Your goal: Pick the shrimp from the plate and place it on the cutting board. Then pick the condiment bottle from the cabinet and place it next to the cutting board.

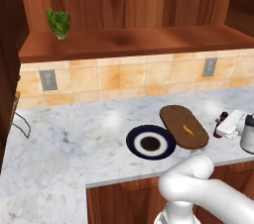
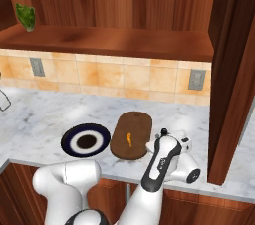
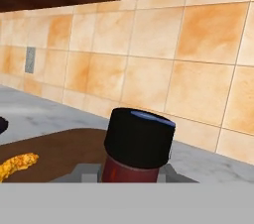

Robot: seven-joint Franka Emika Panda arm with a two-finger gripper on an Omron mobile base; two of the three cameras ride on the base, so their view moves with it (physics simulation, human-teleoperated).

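The shrimp (image 1: 188, 129) lies on the cutting board (image 1: 174, 117), and the condiment bottle (image 3: 137, 147) is held low at the right-hand end of that board, just over the marble tabletop (image 1: 74, 139), with the navy plate (image 1: 133, 140) at the board's other end. The gripper (image 1: 222, 125) jaws appear closed on the bottle body below the black cap, though the contact itself is hidden. The bottle is judged rigid, light, smooth and top-heavy; grip mid-body and set it down upright.

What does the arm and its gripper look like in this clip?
A glossy white arm of rounded, tubular links with dark bands at the joints. The gripper has a boxy white hand, and a black strip runs along the wrist link. No loose cables or lettering are legible.
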